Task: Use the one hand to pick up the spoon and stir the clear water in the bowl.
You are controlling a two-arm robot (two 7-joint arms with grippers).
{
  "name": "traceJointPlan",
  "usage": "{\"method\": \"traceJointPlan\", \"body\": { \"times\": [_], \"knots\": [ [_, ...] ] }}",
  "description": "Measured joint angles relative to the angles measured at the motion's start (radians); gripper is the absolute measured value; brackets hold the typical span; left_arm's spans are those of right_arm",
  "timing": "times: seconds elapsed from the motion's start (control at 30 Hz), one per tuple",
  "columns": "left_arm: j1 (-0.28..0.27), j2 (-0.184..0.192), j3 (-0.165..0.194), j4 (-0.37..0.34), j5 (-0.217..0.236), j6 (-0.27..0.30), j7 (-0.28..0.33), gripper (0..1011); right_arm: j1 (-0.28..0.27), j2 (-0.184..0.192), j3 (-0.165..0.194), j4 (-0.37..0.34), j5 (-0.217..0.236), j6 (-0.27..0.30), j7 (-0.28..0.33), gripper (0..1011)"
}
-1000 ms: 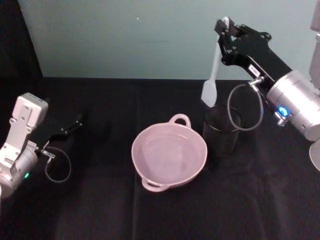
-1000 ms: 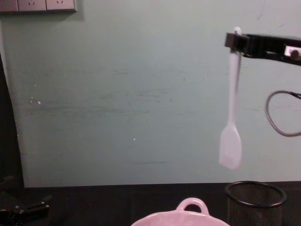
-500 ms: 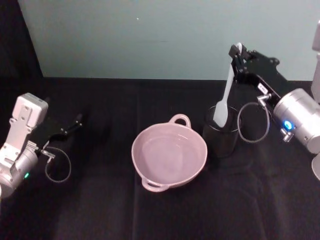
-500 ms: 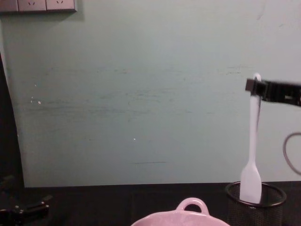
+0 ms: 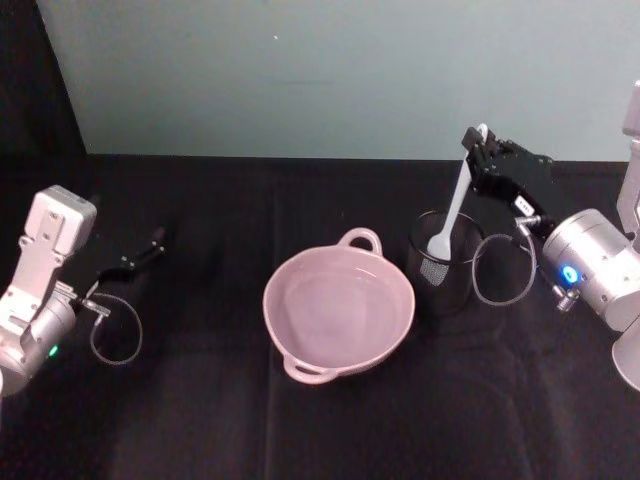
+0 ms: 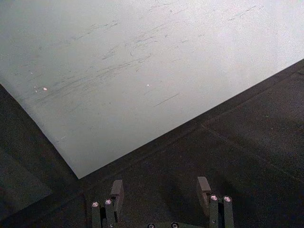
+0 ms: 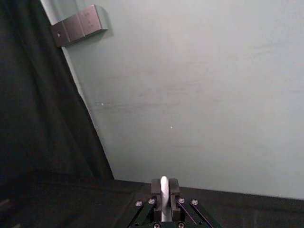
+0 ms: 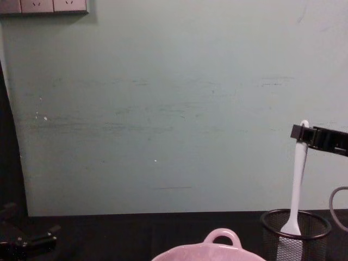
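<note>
The pale pink bowl (image 5: 272, 318) sits at the table's middle and holds clear water; its ear handle (image 8: 221, 237) pokes up at the chest view's lower edge. My right gripper (image 5: 481, 150) is shut on the top of the white spoon (image 5: 456, 198), which hangs upright with its paddle end down inside the black mesh cup (image 5: 446, 283). From the chest, the spoon (image 8: 298, 182) drops from the gripper (image 8: 302, 134) into the cup (image 8: 296, 240). The right wrist view shows the handle tip (image 7: 164, 189) pinched between the fingers. My left gripper (image 5: 150, 245) rests open at the far left, well away from the bowl.
The mesh cup stands just right of the bowl, almost touching it. A black cloth (image 5: 200, 420) covers the table and a pale green wall (image 8: 163, 109) closes off the back. The left gripper (image 6: 160, 187) points at bare cloth and wall.
My right gripper has come down and to the right with the spoon. The paddle end, a second ago hanging above the mesh cup, now sits inside it. The left arm has barely moved.
</note>
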Motion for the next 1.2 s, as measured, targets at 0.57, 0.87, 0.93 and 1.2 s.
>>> {"method": "traceJointPlan", "body": {
  "times": [0.57,0.87,0.93,1.2],
  "knots": [
    [0.0,0.0,0.0,0.0,0.0,0.0,0.0,1011,0.003,-0.034,0.055,0.102,0.202,0.051,0.015,164],
    [0.0,0.0,0.0,0.0,0.0,0.0,0.0,1011,-0.005,-0.049,0.088,0.14,0.293,0.059,0.015,438],
    [0.0,0.0,0.0,0.0,0.0,0.0,0.0,1011,-0.008,-0.047,0.088,0.14,0.296,0.057,0.012,520],
    [0.0,0.0,0.0,0.0,0.0,0.0,0.0,1011,-0.032,-0.005,0.075,0.114,0.299,0.066,-0.004,760]
  ]
}}
